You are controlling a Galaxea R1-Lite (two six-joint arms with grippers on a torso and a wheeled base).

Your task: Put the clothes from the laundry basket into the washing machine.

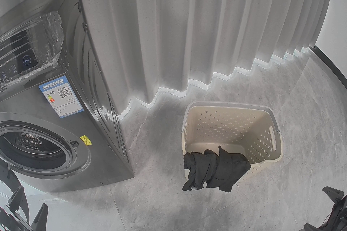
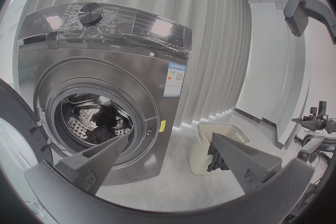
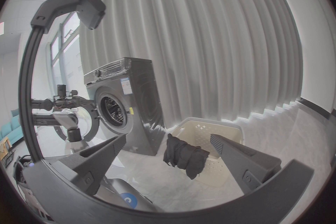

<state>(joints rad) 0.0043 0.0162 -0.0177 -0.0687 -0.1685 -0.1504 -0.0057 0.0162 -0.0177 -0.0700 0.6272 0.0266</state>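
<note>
Head view: a grey washing machine [image 1: 54, 116] is seen on the left, its round opening uncovered. A cream laundry basket [image 1: 231, 123] is set on the grey floor [image 1: 151, 203], well apart from the machine, in front of a white curtain [image 1: 202, 18]. A black garment [image 1: 215, 169] is draped over the basket's near rim, partly hanging outside. The left claw [image 1: 21, 212] is seen at the lower left corner and the right claw [image 1: 332, 210] at the lower right, both clear of the basket.

Left wrist view: the left claw [image 2: 168, 136] is held with fingers wide apart and nothing between them, facing the machine front. The door [image 2: 17, 119] is swung open to the side. A dark cloth [image 2: 101, 133] is seen lying inside the drum [image 2: 80, 119]. The basket is noted beyond, beside the machine.

Right wrist view: the right claw [image 3: 168, 137] is spread apart and empty, pointed toward the basket. The black garment is seen slung over the basket's near rim.
</note>
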